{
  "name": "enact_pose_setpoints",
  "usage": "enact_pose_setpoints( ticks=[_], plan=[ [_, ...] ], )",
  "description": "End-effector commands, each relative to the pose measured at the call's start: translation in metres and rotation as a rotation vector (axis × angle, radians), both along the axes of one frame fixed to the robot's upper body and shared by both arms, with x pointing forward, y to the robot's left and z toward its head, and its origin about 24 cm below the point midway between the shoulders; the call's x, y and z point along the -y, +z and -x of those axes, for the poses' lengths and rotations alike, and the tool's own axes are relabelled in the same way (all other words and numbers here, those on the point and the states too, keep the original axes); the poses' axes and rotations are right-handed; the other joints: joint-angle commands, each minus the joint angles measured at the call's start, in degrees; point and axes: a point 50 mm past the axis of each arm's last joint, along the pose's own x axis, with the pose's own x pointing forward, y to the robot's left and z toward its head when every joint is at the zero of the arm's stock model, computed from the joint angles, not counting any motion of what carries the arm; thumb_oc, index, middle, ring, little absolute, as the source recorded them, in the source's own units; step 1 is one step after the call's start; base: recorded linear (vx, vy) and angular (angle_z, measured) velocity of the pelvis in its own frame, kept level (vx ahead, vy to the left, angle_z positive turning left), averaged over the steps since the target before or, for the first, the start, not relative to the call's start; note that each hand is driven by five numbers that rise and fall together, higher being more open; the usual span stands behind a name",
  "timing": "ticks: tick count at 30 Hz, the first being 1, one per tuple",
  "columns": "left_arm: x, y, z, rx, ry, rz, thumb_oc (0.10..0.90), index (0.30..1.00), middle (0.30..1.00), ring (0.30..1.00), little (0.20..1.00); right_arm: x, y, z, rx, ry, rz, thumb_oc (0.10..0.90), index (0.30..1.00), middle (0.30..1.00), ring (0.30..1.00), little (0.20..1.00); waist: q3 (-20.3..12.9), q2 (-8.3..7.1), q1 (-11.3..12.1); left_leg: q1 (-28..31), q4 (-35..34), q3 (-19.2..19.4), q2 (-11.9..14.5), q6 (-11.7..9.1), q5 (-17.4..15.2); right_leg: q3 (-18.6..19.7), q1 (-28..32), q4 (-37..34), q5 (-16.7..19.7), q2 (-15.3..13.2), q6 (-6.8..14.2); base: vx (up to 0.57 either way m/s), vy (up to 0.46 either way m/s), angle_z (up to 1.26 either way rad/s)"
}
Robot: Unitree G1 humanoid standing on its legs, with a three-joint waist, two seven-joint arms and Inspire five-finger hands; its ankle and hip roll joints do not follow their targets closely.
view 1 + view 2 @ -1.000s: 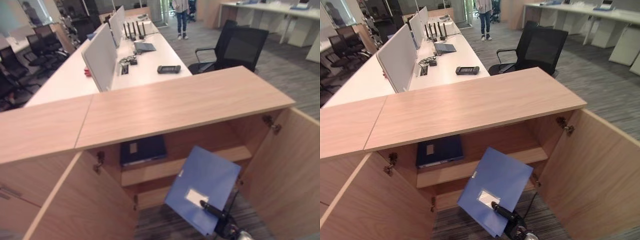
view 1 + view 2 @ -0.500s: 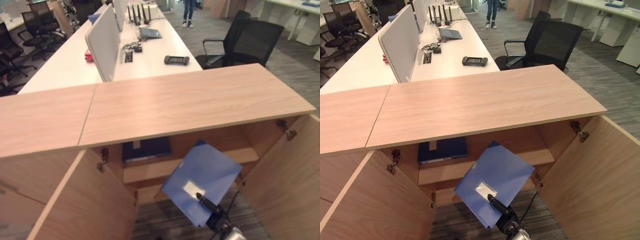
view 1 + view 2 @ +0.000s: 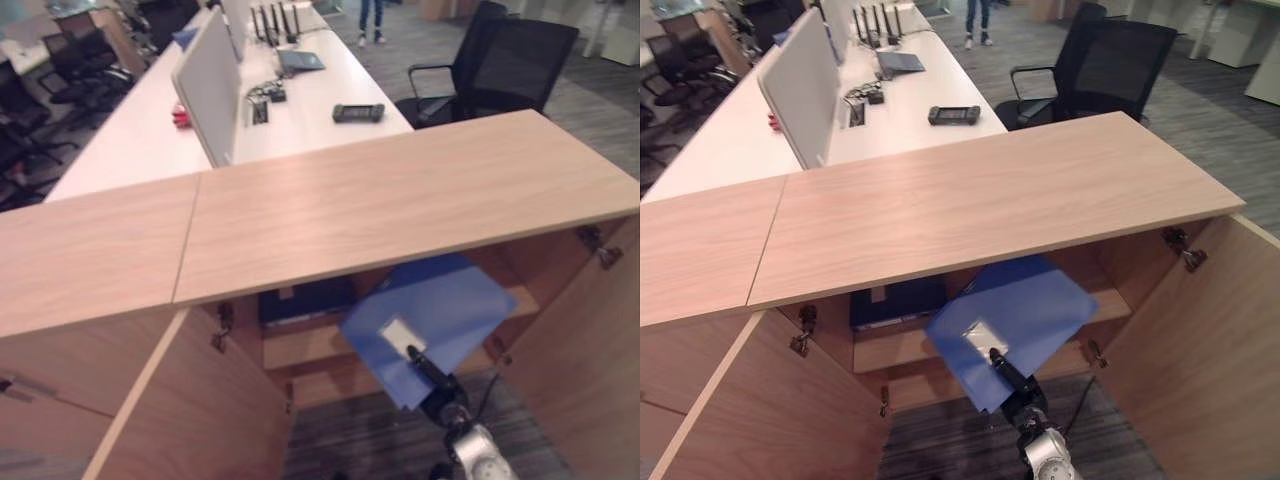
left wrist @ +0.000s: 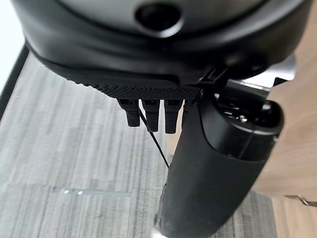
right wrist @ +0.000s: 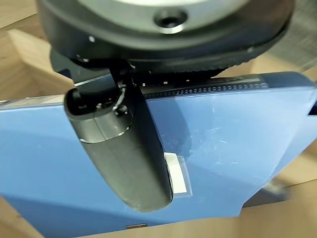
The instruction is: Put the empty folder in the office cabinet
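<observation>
Right hand (image 3: 1012, 382) pinched the light-blue folder (image 3: 1025, 308) at its near edge, thumb (image 5: 130, 153) pressed on the cover beside the white label (image 3: 976, 340). Beyond the hand, the folder tilted up and away, its far end already under the cabinet top (image 3: 990, 205) and above the shelf (image 3: 900, 348) (a dark folder (image 3: 895, 302) lay there, to the hand's left). Its flat face looked still steeply tilted to the shelf, so levelling it and sliding forward seemed next. Left hand (image 4: 148, 111) hung idle, fingers relaxed.
</observation>
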Motion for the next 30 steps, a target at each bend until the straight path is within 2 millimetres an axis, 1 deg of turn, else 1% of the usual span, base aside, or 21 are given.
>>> enact_pose_setpoints(
  ticks=[1,2,4,6,8,9,12,14,15,16,17,18,19,20,21,23,24,25,26,28,30],
  plan=[
    [-0.025,0.006,0.004,-0.037,-0.013,-0.079,0.8,0.9,0.9,0.9,0.9,0.018,0.105,-0.065,0.524,-0.212,-0.053,0.4,0.3,0.3,0.3,0.3,3.0,-1.47,-0.2,-1.7,3.4,-0.7,-0.9,-0.3,-7.2,-0.6,-1.9,0.6,3.3,-2.0,1.4,-0.04,-0.077,0.07],
    [-0.025,0.006,0.003,-0.036,-0.014,-0.079,0.8,0.9,0.9,0.9,0.9,0.018,0.106,-0.065,0.525,-0.212,-0.053,0.4,0.3,0.3,0.3,0.3,3.0,-1.5,-0.2,-1.8,3.5,-0.8,-0.9,-0.3,-7.2,-0.6,-2.1,0.8,3.3,-2.1,1.4,-0.07,-0.126,0.25],
    [-0.026,0.006,-0.007,-0.011,-0.034,-0.08,0.8,0.9,0.9,0.9,0.9,0.026,0.125,-0.073,0.597,-0.281,-0.059,0.4,0.3,0.3,0.3,0.3,5.1,-1.18,-0.1,-5.6,4.7,-1.7,0.0,-0.6,-6.7,-0.3,-5.9,4.1,2.0,-2.8,0.9,-0.11,-0.107,0.2],
    [-0.027,0.006,-0.011,-0.002,-0.043,-0.081,0.8,0.9,0.9,0.9,0.9,0.029,0.131,-0.076,0.619,-0.307,-0.059,0.4,0.3,0.3,0.3,0.3,5.7,-1.05,0.0,-6.9,5.2,-2.1,0.0,-0.7,-6.7,-0.1,-7.2,5.7,1.3,-3.3,0.8,-0.07,-0.077,0.08],
    [-0.027,0.005,-0.02,0.021,-0.07,-0.083,0.8,0.9,0.9,0.9,0.9,0.038,0.143,-0.079,0.666,-0.377,-0.067,0.4,0.3,0.3,0.3,0.3,7.3,-0.55,0.1,-10.1,7.1,-3.3,-0.2,-0.8,-6.8,0.3,-10.1,9.7,-0.6,-5.1,0.4,-0.07,-0.088,0.18],
    [-0.027,0.005,-0.02,0.021,-0.07,-0.084,0.8,0.9,0.9,0.9,0.9,0.038,0.143,-0.079,0.666,-0.377,-0.067,0.4,0.3,0.3,0.3,0.3,7.3,-0.59,0.2,-10.2,7.2,-3.3,-0.2,-0.8,-6.8,0.4,-10.2,9.8,-0.7,-5.1,0.4,-0.05,-0.076,0.24],
    [-0.027,0.005,-0.029,0.047,-0.094,-0.082,0.8,0.9,0.9,0.9,0.9,0.045,0.152,-0.08,0.7,-0.437,-0.072,0.4,0.3,0.3,0.3,0.3,8.8,-0.03,0.5,-12.8,9.3,-4.7,-0.7,-1.1,-7.2,1.1,-12.5,13.8,-3.0,-6.7,-0.2,-0.04,-0.113,0.31],
    [-0.03,0.006,-0.037,0.069,-0.116,-0.08,0.8,0.9,0.9,0.9,0.9,0.047,0.162,-0.083,0.733,-0.468,-0.074,0.4,0.3,0.3,0.3,0.3,9.8,0.76,0.6,-15.1,10.9,-5.6,-0.7,-1.6,-7.4,1.4,-14.1,16.2,-4.6,-7.6,-0.5,-0.01,-0.095,0.26],
    [-0.03,0.006,-0.038,0.07,-0.116,-0.08,0.8,0.9,0.9,0.9,0.9,0.047,0.162,-0.083,0.734,-0.469,-0.073,0.4,0.3,0.3,0.3,0.3,9.7,0.68,0.6,-15.3,11.0,-5.6,-0.8,-1.6,-7.5,1.4,-14.3,16.5,-4.8,-7.7,-0.5,-0.01,-0.046,0.15],
    [-0.031,0.007,-0.043,0.085,-0.134,-0.083,0.8,0.9,0.9,0.9,0.9,0.049,0.166,-0.084,0.748,-0.487,-0.072,0.4,0.3,0.3,0.3,0.3,10.1,1.45,0.5,-16.2,11.3,-5.8,-0.8,-1.9,-7.4,1.2,-15.2,17.6,-5.7,-8.1,-0.5,0.0,-0.036,0.17],
    [-0.031,0.007,-0.044,0.085,-0.135,-0.082,0.8,0.9,0.9,0.9,0.9,0.049,0.167,-0.084,0.749,-0.488,-0.071,0.4,0.3,0.3,0.3,0.3,10.1,1.43,0.5,-16.3,11.3,-5.8,-0.8,-2.0,-7.4,1.1,-15.4,17.8,-5.9,-8.2,-0.5,-0.15,-0.142,0.19],
    [-0.032,0.008,-0.061,0.127,-0.191,-0.095,0.8,0.9,0.9,0.9,0.9,0.055,0.176,-0.084,0.776,-0.52,-0.06,0.4,0.3,0.3,0.3,0.3,12.4,1.42,0.0,-21.5,16.0,-4.3,-1.1,-3.4,-6.3,-1.3,-14.5,17.8,-5.7,-9.9,-0.6,-0.2,-0.101,0.24],
    [-0.032,0.009,-0.067,0.143,-0.218,-0.095,0.8,0.9,0.9,0.9,0.9,0.056,0.182,-0.086,0.792,-0.522,-0.061,0.4,0.3,0.3,0.3,0.3,13.0,2.05,-0.4,-23.7,17.5,-3.8,-0.7,-3.9,-6.0,-1.8,-15.2,19.1,-6.3,-10.6,-0.9,-0.18,-0.053,0.7],
    [-0.03,0.008,-0.062,0.135,-0.225,-0.083,0.8,0.9,0.9,0.9,0.9,0.055,0.187,-0.091,0.802,-0.509,-0.057,0.4,0.3,0.3,0.3,0.3,12.1,2.92,-0.2,-23.7,16.3,-3.8,-0.5,-3.6,-6.3,-0.9,-17.5,21.1,-7.4,-10.9,-0.9,-0.01,0.076,0.84],
    [-0.032,0.008,-0.06,0.134,-0.224,-0.086,0.8,0.9,0.9,0.9,0.9,0.055,0.193,-0.094,0.818,-0.505,-0.057,0.4,0.3,0.3,0.3,0.3,11.7,3.31,-0.1,-23.2,15.5,-4.3,-0.8,-3.2,-6.4,0.3,-18.3,21.5,-7.6,-10.6,-0.9,0.03,0.062,0.68],
    [-0.023,0.007,-0.07,0.149,-0.258,-0.084,0.8,0.9,0.9,0.9,0.9,0.055,0.207,-0.104,0.826,-0.524,-0.054,0.4,0.3,0.3,0.3,0.3,12.4,3.53,1.0,-24.3,16.0,-4.5,-1.9,-3.0,-6.6,1.5,-20.3,23.3,-7.7,-11.4,-1.2,-0.03,0.0,0.05],
    [-0.024,0.008,-0.072,0.152,-0.27,-0.093,0.8,0.9,0.9,0.9,0.9,0.056,0.214,-0.108,0.841,-0.52,-0.052,0.4,0.3,0.3,0.3,0.3,12.5,3.93,1.4,-24.6,16.0,-4.7,-2.2,-2.9,-6.6,1.7,-21.0,24.0,-8.0,-11.7,-1.2,-0.03,0.0,-0.09],
    [-0.024,0.008,-0.073,0.156,-0.271,-0.093,0.8,0.9,0.9,0.9,0.9,0.057,0.216,-0.109,0.844,-0.521,-0.052,0.4,0.3,0.3,0.3,0.3,12.5,3.87,1.4,-24.9,16.1,-4.6,-2.4,-2.9,-6.6,1.9,-21.4,24.3,-8.1,-12.0,-1.2,-0.04,-0.007,-0.02],
    [-0.029,0.009,-0.077,0.159,-0.291,-0.116,0.8,0.9,0.9,0.9,0.9,0.056,0.239,-0.122,0.873,-0.503,-0.034,0.4,0.3,0.3,0.3,0.3,12.6,4.44,2.3,-25.9,16.2,-5.0,-3.0,-2.6,-6.7,2.3,-22.9,25.5,-8.5,-12.5,-1.2,-0.05,-0.036,0.07],
    [-0.029,0.01,-0.085,0.176,-0.308,-0.126,0.8,0.9,0.9,0.9,0.9,0.052,0.267,-0.132,0.915,-0.482,-0.01,0.4,0.3,0.3,0.3,0.3,12.8,4.71,3.1,-27.9,17.0,-5.4,-3.9,-2.4,-6.7,3.0,-24.8,27.0,-8.9,-13.1,-1.2,-0.05,-0.038,0.22],
    [-0.029,0.012,-0.092,0.187,-0.323,-0.137,0.8,0.9,0.9,0.9,0.9,0.046,0.294,-0.136,0.984,-0.463,-0.002,0.4,0.3,0.3,0.3,0.3,13.3,4.87,3.5,-29.8,18.3,-5.6,-4.8,-2.1,-7.1,3.8,-26.9,28.5,-9.4,-13.8,-1.2,-0.05,-0.014,0.1]
  ],
)
